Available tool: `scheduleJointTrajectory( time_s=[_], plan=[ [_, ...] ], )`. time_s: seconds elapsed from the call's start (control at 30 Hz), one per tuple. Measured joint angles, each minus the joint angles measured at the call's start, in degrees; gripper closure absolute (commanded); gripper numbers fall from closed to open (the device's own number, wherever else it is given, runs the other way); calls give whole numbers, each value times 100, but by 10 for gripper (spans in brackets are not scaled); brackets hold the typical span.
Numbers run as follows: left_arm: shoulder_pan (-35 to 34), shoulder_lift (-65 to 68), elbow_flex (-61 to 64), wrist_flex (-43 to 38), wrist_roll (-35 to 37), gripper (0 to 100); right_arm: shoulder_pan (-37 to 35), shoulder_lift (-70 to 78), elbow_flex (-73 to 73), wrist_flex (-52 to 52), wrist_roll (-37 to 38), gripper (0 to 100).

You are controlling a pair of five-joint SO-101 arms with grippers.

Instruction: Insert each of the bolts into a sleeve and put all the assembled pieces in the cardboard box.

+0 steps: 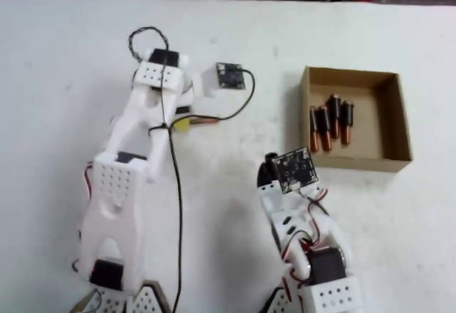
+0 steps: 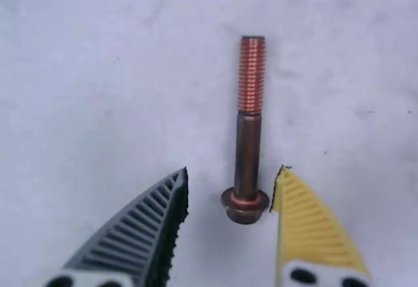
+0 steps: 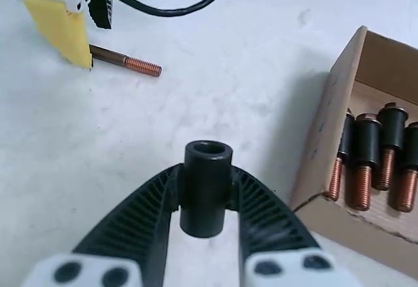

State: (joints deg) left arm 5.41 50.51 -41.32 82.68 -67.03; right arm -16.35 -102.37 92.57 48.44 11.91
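Left end effector (image 2: 233,169): fingers spread, one grey tip and one yellow tip on either side of the bolt head.
Bolt (image 2: 250,117): copper-coloured, flanged, lying flat on the white surface (image 1: 71,56), threaded end pointing right.
Right end effector (image 3: 206,172): pinching the sleeve, positioned near, right of the bolt.
Sleeve (image 3: 208,199): black, upright, open bore facing up.
Cardboard box (image 1: 399,124): far right, open-topped.
Assembled pieces (image 1: 330,124): four, lying side by side inside the box.

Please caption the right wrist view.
Right gripper holds a black sleeve beside the cardboard box of assembled pieces.
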Motion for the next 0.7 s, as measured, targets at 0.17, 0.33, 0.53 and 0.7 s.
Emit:
scheduleJointTrajectory(
  time_s=[0.17,0.33,0.53,0.7],
  plan=[
    [18,0,0,0,-35,775,0,0,0,0,0,981],
    [18,0,0,0,-35,815,0,0,0,0,0,981],
    [18,0,176,0,-35,893,0,0,0,0,0,981],
    [70,9,176,0,-35,895,0,0,0,0,0,981]
  ],
)
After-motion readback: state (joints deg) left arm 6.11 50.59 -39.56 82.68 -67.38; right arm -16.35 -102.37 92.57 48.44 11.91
